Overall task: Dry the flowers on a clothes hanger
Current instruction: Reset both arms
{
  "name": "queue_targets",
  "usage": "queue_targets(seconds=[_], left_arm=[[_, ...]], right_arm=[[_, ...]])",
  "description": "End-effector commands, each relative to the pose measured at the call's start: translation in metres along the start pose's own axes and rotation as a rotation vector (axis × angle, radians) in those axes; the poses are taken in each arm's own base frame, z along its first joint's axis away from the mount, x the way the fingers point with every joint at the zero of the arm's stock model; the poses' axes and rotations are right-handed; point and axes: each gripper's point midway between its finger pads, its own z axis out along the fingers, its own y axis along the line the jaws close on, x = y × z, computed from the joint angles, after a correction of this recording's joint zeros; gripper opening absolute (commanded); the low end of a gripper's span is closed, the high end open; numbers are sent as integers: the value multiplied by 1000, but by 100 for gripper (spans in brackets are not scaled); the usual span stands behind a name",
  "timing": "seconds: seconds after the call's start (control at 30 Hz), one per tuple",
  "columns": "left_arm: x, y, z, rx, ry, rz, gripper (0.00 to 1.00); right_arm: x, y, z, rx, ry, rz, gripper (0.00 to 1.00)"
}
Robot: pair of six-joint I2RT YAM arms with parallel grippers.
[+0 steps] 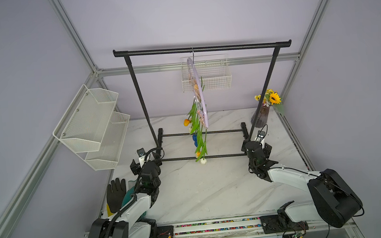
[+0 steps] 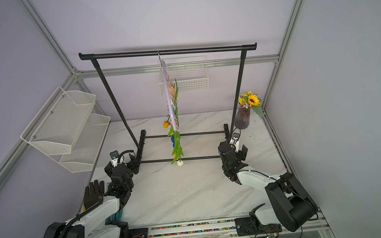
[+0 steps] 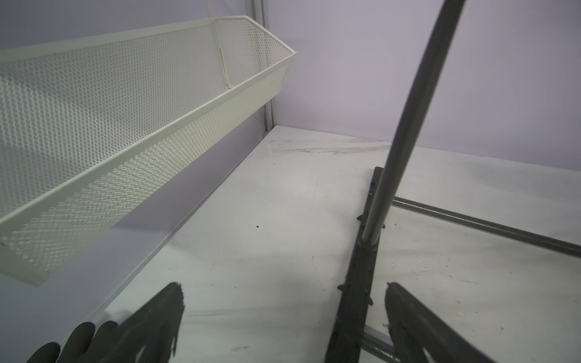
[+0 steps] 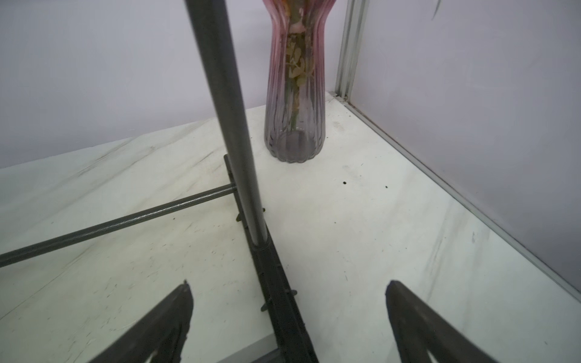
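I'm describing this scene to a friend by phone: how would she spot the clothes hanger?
Find the big black garment rack standing on the marble table. Near the middle of its top bar, by a thin metal hook, hangs the clothes hanger, before a white wire basket. It alone is lilac plastic, with tulips dangling heads-down from it.

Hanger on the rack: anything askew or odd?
The clothes hanger hangs turned across the garment rack bar, not along it, with the flowers dangling head down from it. A black glove lies by the left arm. Nothing looks spilled or broken.
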Motion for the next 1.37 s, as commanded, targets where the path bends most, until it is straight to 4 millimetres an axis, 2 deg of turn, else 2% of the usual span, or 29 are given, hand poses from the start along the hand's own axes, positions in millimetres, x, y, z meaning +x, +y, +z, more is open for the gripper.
queue_targets(seconds=[0.0, 0.17, 0.3, 0.33, 0.4, 0.43, 0.47, 0.5, 0.57, 0.67, 0.77, 1.33], left_arm=[[5, 10, 9, 2, -26, -13, 100], [3, 8, 28, 28, -16, -7, 100], [1, 4, 37, 80, -37, -31, 100], [2, 1, 40, 101, -24, -35, 100], [4, -6, 44, 156, -15, -59, 100], [7, -12, 45, 187, -27, -50, 100], [16, -15, 49, 199, -17, -40, 100], [17, -20, 49, 220, -39, -30, 100], [24, -22, 50, 233, -36, -26, 100], [29, -35, 58, 275, -7, 10, 100], [30, -37, 61, 281, 24, 19, 100], [32, -45, 60, 297, 29, 61, 100]], right_arm=[[-21, -15, 6, 49, -88, 40, 97], [-4, -30, 35, 81, -78, -31, 97], [19, -29, 55, 66, -76, -104, 97], [15, -30, 57, 66, -111, -134, 97], [17, -26, 57, 1, -120, -113, 97], [20, -29, 57, -23, -134, -89, 97], [26, -31, 57, -50, -135, -73, 97], [24, -27, 54, -107, -179, -90, 97], [38, -17, 54, -195, -147, -110, 97], [43, -12, 67, -182, -107, -134, 97], [44, -14, 75, -183, -77, -119, 97], [45, -17, 77, -165, -62, -109, 97]])
